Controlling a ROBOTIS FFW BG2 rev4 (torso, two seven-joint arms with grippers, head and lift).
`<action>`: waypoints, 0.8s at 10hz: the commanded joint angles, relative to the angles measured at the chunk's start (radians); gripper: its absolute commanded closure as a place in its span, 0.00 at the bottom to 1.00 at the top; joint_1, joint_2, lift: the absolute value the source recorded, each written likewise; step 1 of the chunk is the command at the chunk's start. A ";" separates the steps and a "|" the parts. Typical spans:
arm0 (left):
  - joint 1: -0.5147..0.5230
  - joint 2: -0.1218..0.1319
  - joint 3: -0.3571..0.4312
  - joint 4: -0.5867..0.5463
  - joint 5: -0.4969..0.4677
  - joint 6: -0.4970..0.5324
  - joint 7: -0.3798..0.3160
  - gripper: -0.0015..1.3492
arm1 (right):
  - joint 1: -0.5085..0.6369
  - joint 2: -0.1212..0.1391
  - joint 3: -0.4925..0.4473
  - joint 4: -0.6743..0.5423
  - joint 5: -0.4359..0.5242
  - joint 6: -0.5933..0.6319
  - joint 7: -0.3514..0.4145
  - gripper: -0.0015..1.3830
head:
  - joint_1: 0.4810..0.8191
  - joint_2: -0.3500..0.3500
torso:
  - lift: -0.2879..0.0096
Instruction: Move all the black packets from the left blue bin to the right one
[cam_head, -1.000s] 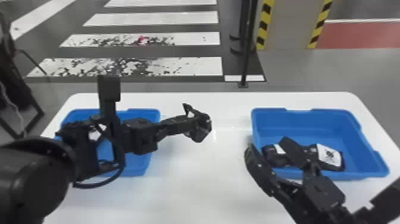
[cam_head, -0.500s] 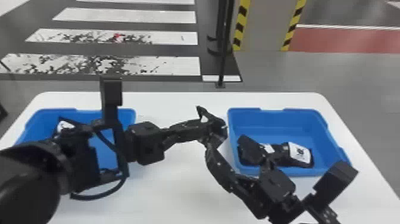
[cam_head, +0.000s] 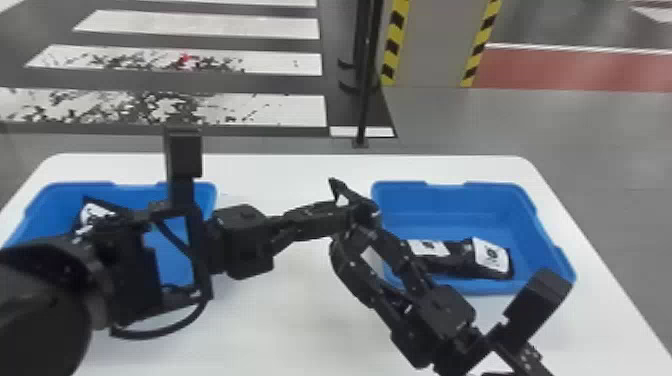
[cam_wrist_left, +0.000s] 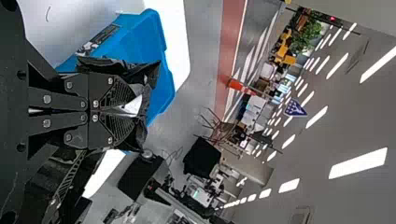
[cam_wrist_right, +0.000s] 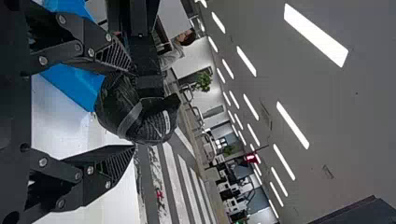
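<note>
My left gripper (cam_head: 345, 220) is over the table between the bins, shut on a black packet (cam_head: 369, 212). In the left wrist view the same gripper (cam_wrist_left: 133, 108) pinches this packet (cam_wrist_left: 152, 74). Below the packet, my right gripper (cam_head: 361, 239) stands open beside the right bin. In the right wrist view the packet (cam_wrist_right: 135, 112) lies between the spread fingers of the right gripper (cam_wrist_right: 133, 108), closer to one of them. The left blue bin (cam_head: 125, 189) holds a black packet with a white label (cam_head: 95, 212). Black packets (cam_head: 492, 257) lie in the right blue bin (cam_head: 450, 189).
The bins stand at opposite sides of a white table (cam_head: 295, 172). My left arm (cam_head: 120, 270) passes over the left bin and hides part of its inside. A dark pole (cam_head: 367, 90) rises from the floor beyond the table.
The right gripper has come from the right bin's front left corner over to the left gripper's packet. The head view has turned somewhat to the right. The left gripper still holds the packet.
</note>
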 joint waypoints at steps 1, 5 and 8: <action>0.000 0.000 0.003 -0.008 0.001 0.000 -0.001 0.89 | 0.004 0.000 -0.003 0.001 0.004 -0.004 -0.001 0.87 | 0.63 0.39 | 0.35; 0.003 0.000 0.007 -0.018 0.003 0.003 0.002 0.89 | 0.004 0.003 -0.003 0.008 0.042 -0.100 -0.002 0.93 | 0.63 0.38 | 0.35; 0.062 -0.012 0.045 -0.028 0.060 -0.039 0.039 0.39 | 0.001 0.008 -0.027 0.028 0.042 -0.103 -0.002 0.93 | 0.63 0.38 | 0.35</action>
